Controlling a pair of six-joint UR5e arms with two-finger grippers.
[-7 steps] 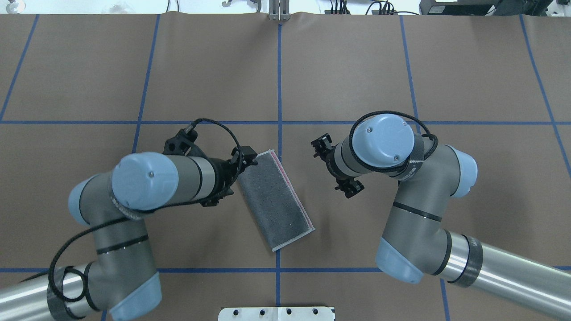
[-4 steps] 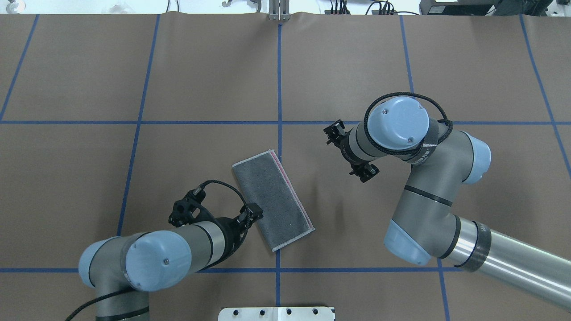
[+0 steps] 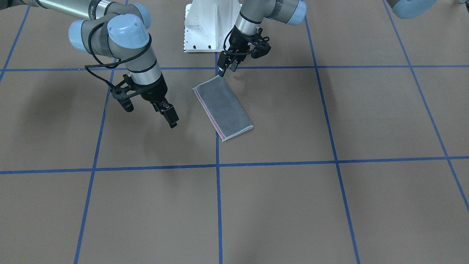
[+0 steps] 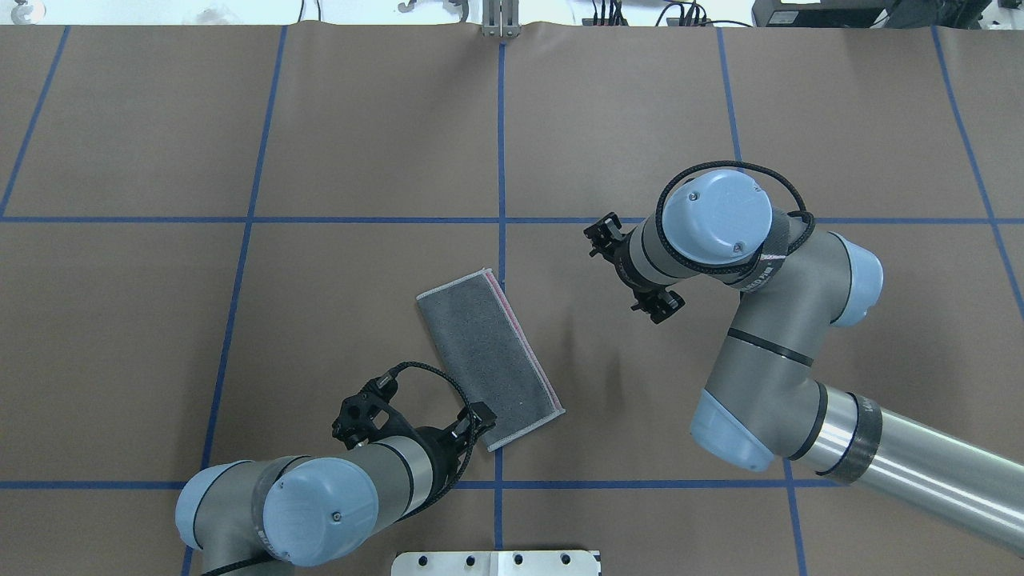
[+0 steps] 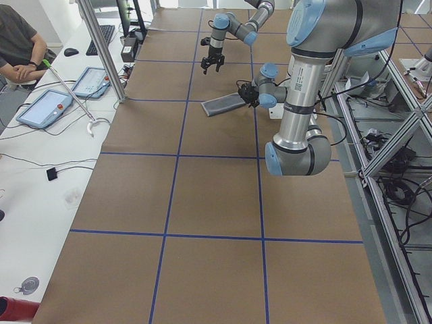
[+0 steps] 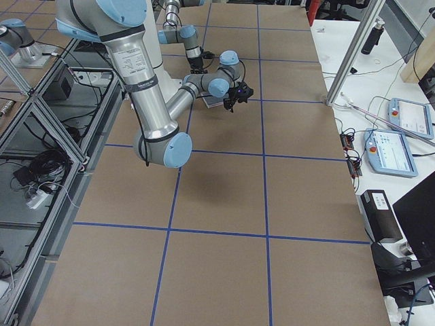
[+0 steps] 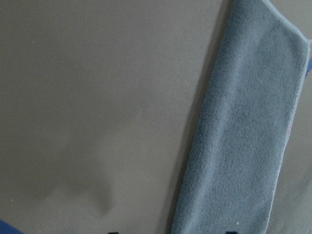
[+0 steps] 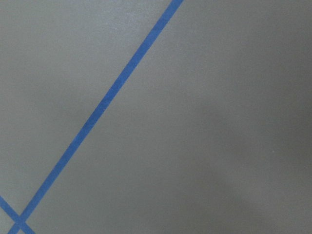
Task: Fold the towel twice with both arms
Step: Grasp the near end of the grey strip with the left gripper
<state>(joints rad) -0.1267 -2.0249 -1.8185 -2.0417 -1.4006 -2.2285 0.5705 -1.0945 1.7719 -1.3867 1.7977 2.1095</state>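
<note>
The towel lies flat and slantwise near the table's middle, folded into a narrow strip, grey face up, with a pink edge along its right side. Seen from the front, the towel has my left gripper hovering just over its corner nearest the robot, open and holding nothing. The left wrist view shows the grey towel below it. My right gripper hangs open above bare table, well off the towel's pink side. From overhead both grippers' black fingers show past the wrists.
The white pedestal base sits at the table's near edge. Blue tape lines grid the brown table cover. A person sits by tablets on a side bench beyond the table's far edge.
My left arm has swept along the towel's left edge from its far corner to its near corner. My right arm has moved a little to the right, away from the towel.
</note>
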